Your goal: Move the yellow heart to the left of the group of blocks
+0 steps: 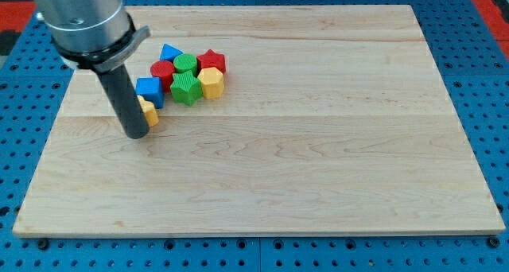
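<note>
The yellow heart (149,112) lies at the lower left of the group of blocks, partly hidden behind my rod. My tip (136,134) rests on the board touching the heart's left side. The group sits in the upper left part of the board: a blue cube (149,90) just above the heart, a blue triangle (169,52), a red cylinder (162,71), a green cylinder (186,64), a green star (187,88), a red star (211,61) and a yellow hexagon (211,82).
The wooden board (318,145) lies on a blue perforated table (485,81). The arm's grey body (83,21) hangs over the board's upper left corner.
</note>
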Available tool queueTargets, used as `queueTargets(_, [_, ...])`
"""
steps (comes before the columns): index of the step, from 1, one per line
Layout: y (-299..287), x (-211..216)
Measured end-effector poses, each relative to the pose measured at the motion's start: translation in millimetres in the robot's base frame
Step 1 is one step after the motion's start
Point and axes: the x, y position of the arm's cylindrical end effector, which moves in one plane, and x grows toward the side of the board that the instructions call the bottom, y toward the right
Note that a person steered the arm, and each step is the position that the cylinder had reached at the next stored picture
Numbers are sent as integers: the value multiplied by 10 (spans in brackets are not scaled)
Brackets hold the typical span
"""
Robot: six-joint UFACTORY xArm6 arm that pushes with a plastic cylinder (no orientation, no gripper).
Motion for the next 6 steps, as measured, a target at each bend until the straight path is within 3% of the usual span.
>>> queueTargets(2, [430, -160])
queueTargets(4, [-279, -185])
queueTargets(6, [-768, -777])
